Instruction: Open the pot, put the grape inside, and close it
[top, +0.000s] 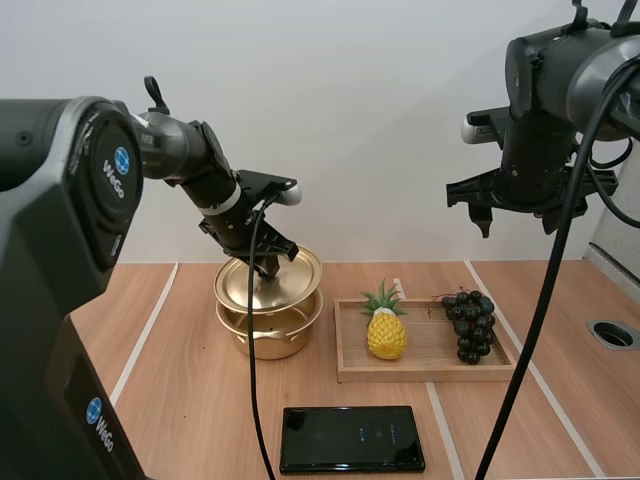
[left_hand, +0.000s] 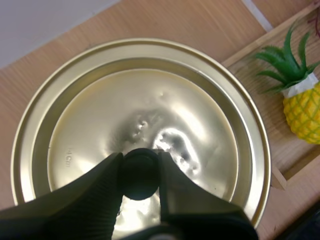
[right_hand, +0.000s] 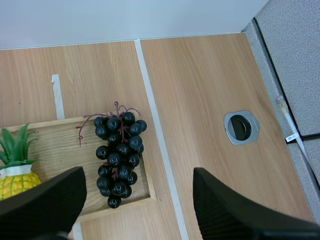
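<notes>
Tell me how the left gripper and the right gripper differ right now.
The left gripper is shut on the knob of the lid; the right gripper is open, holding nothing. The left gripper is low, at the pot; the right gripper hangs high over the tray, above the grapes. Both are black.

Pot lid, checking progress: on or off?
Lid raised and tilted over the pot, left gripper pinching its knob; whether any rim touches, cannot tell.

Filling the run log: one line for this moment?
step: opening pot | left gripper: shut on lid, tilted over pot | right gripper: open, above grapes | grapes: on tray
</notes>
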